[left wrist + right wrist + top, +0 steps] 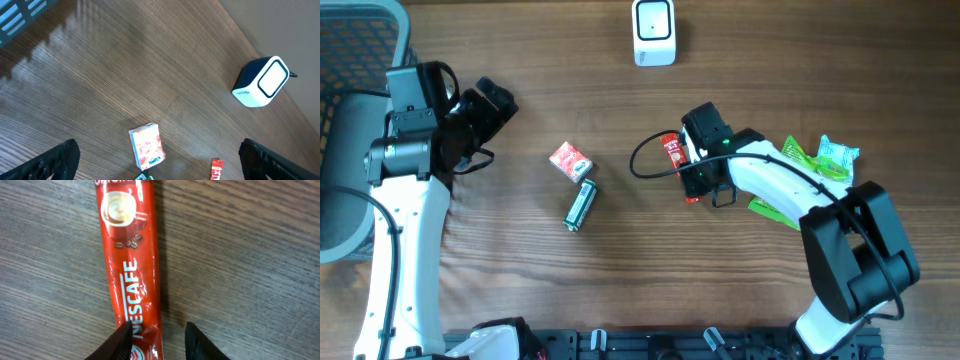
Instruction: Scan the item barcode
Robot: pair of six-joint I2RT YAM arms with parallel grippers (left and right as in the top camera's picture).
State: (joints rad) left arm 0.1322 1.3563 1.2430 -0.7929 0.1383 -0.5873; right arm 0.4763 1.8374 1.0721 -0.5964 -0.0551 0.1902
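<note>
Handling the Nescafé stick sachet [131, 270] looks fiddly, says the first observer. It seems thin, light and limp, a glossy film packet lying flat on the wooden table [250, 255], directly under the right gripper [158, 330]. Where should it be taken?

Right where the gripper sits, answers the second. Its fingers [120, 342] straddle the sachet's near end across the narrow width. One fingertip touches the sachet's edge and the other stands just clear of it. The jaws are therefore partly open, with nothing clamped yet.

Would a pinch there hold?

Probably, the second judges, though the slick film could buckle or slide, and the free length beyond the fingers would likely droop. No barcode shows on the printed face, so it may be underneath. The barcode scanner [653, 32] stands well apart from the gripper, out past the sachet's far end.

And the other arm?

The left gripper [488, 108] hangs wide open and empty, well away from the sachet.
</note>
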